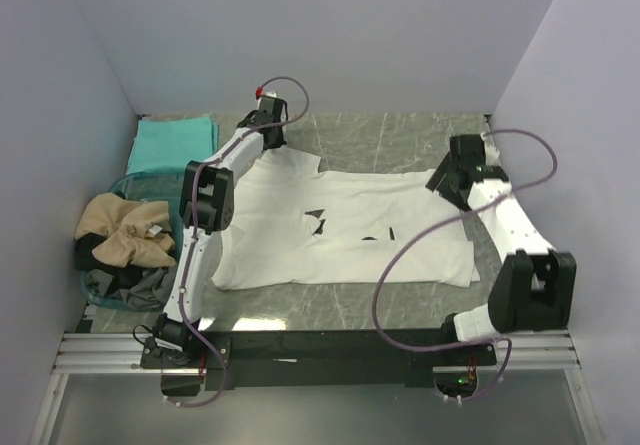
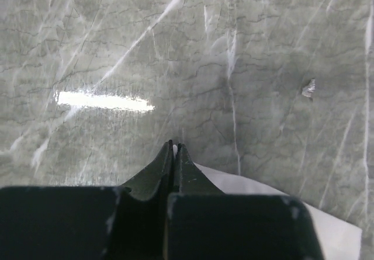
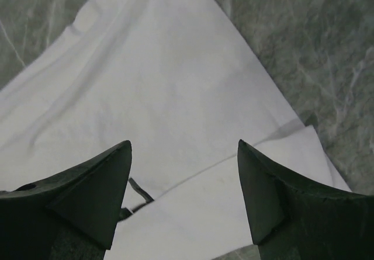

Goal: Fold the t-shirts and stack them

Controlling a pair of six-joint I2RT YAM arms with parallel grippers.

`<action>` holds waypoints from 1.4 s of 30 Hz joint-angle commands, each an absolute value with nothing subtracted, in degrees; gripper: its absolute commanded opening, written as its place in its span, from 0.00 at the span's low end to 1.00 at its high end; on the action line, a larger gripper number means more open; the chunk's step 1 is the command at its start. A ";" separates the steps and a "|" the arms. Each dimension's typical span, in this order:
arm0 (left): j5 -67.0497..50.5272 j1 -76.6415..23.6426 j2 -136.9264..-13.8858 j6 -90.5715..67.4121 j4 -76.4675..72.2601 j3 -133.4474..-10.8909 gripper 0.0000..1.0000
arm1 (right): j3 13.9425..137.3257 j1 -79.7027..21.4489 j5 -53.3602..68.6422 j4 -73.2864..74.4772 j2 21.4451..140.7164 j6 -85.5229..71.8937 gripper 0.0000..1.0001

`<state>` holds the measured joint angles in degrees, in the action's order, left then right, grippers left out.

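Now a white t-shirt point(image 1: 340, 235) is spread out flat in the middle of the grey stone table point(image 1: 400, 140). Small black marks point(image 1: 318, 221) are seen on its chest. The cloth is mostly smooth, with a few soft wrinkles.

The left gripper point(image 1: 268, 125) is held low at the far left corner of this shirt. In the left wrist view its fingers point(image 2: 158, 172) are pressed tight together. A tiny bit of white cloth is pinched between the tips. More of the white shirt is seen lying on the table just beside them, on the right.

The right gripper point(image 1: 448, 180) is held over the far right corner of the same shirt. In the right wrist view its two fingers point(image 3: 99, 196) are spread wide apart, and nothing is held between them. White cloth is seen under them, with one layer laid over another. The cloth is not touched by the tips.

A teal t-shirt point(image 1: 172, 143) is folded and laid at the far left corner of the table. Just in front of it, a clear blue bin point(image 1: 150, 176) is set by the left wall. A tan t-shirt point(image 1: 125, 233) is bunched up on top inside the bin. Some dark cloth point(image 1: 130, 285) is seen under it, at the near side.
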<state>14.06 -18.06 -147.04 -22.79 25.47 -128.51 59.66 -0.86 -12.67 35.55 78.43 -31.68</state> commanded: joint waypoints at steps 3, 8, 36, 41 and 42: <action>12.57 -18.02 -139.31 -22.94 21.80 -126.82 0.00 | 76.88 -0.62 -23.19 41.74 94.98 -35.15 0.79; 11.34 -18.02 -138.17 -23.12 21.01 -125.60 0.00 | 96.13 -0.70 -27.16 48.59 112.37 -37.00 0.76; 8.70 -18.02 -139.04 -23.29 23.46 -123.75 0.00 | 120.94 -0.70 -31.29 55.46 139.48 -31.11 0.70; 9.05 -18.02 -137.82 -23.64 23.73 -123.40 0.00 | 116.02 -0.70 -30.85 54.84 136.42 -31.37 0.61; 9.05 -18.02 -137.46 -23.56 23.56 -123.14 0.00 | 114.36 -0.70 -31.11 54.58 135.88 -31.64 0.57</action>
<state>9.28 -18.06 -141.91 -23.27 24.25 -123.37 118.24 -0.89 -30.20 52.34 138.21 -31.59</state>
